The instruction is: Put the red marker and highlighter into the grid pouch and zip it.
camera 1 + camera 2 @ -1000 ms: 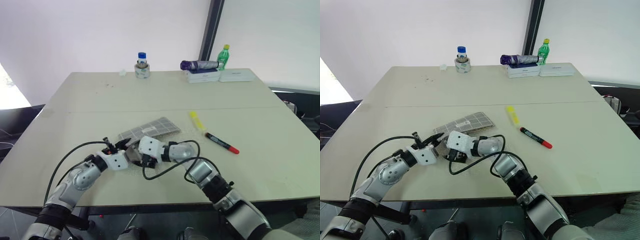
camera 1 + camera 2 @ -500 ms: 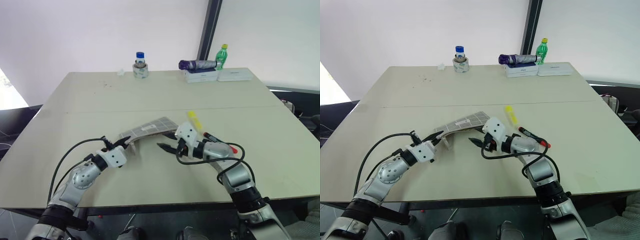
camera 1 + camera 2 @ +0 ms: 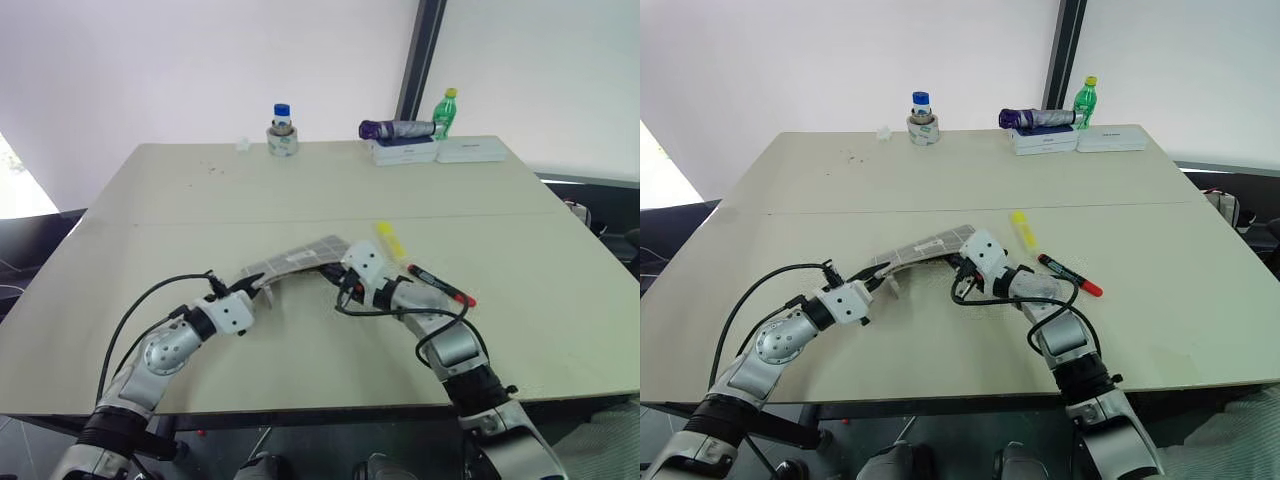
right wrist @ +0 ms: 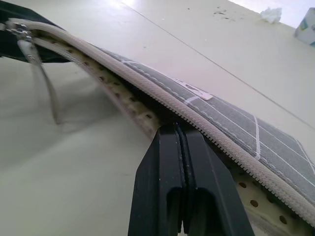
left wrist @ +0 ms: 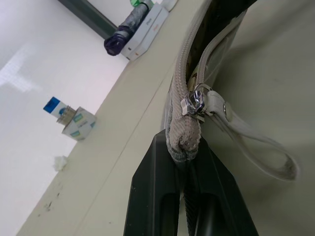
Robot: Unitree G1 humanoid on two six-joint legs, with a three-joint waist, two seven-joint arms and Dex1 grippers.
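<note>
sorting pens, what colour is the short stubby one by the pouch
Bright yellow: the highlighter; right eye view shows it best.

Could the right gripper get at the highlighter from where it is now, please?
Probably not yet: the right gripper is shut on the grid pouch edge. The highlighter lies close beside it on open table, unobstructed once it lets go.

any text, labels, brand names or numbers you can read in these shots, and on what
None can be read.
Label patch on the grid pouch: shows no legible print.
White band on the red marker: too small.
Carton under the blue-capped bottle: printing is blurred.
Green bottle label: too small.
White boxes at the table's far edge: any print is too small.
Highlighter: no print visible.
</note>
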